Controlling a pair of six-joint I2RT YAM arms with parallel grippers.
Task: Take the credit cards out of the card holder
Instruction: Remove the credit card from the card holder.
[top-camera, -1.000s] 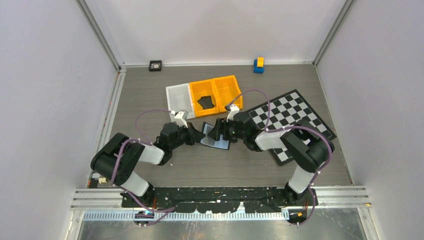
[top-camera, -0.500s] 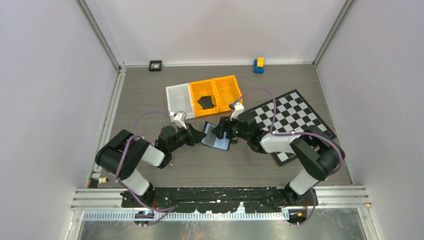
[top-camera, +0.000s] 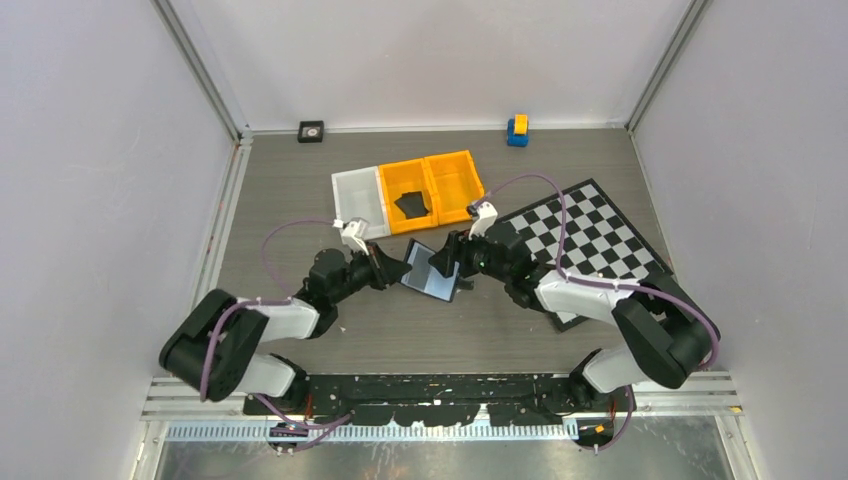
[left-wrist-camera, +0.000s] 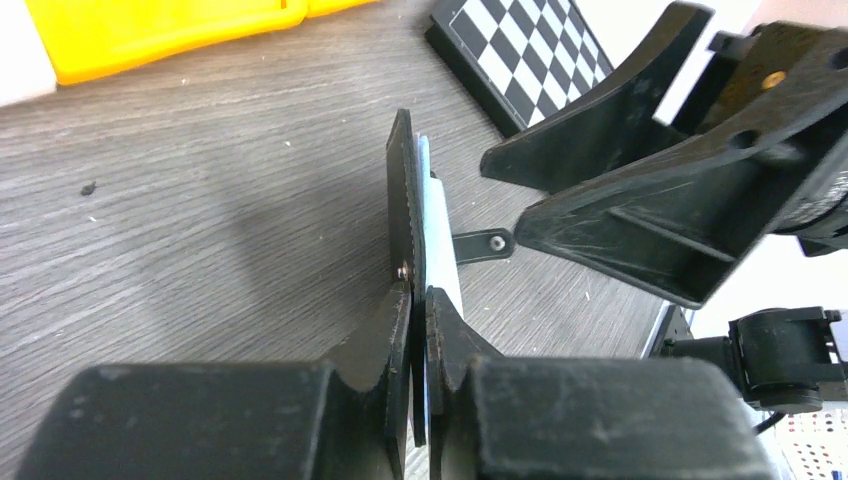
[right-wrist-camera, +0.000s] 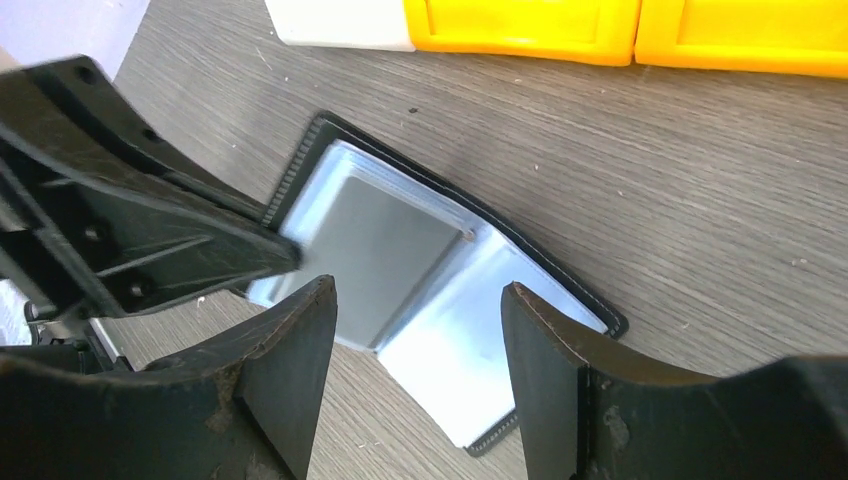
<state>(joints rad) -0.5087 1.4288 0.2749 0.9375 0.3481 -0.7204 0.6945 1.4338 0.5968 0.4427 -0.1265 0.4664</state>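
The grey wood-grain table (top-camera: 300, 180) carries a checkerboard (top-camera: 590, 225) out at 3 o'clock. A row of one white bin (top-camera: 358, 195) and two orange bins (top-camera: 455, 180) sits at 12 o'clock from the middle, and a dark card (top-camera: 411, 205) lies in the nearer orange one. At the centre, the card holder (top-camera: 432, 270) lies opened, its pale grey-blue inner panels facing up. The left gripper (top-camera: 395, 268) reaches in from 9 o'clock and is clenched on the edge of the holder's left cover, holding that flap tilted up off the table. The right gripper (top-camera: 455, 262) comes from 3 o'clock and hovers just above the open panels with its jaws spread, grasping nothing. The step in hand looks like bracing the holder so another of the credit cards can be drawn from a sleeve; whether any remain inside I cannot tell, as only pale panels show. The next move probably calls for the right fingers to drop onto one exposed card edge, pinch it thinly, and slide it out toward 3 o'clock while the left grip stays firm.
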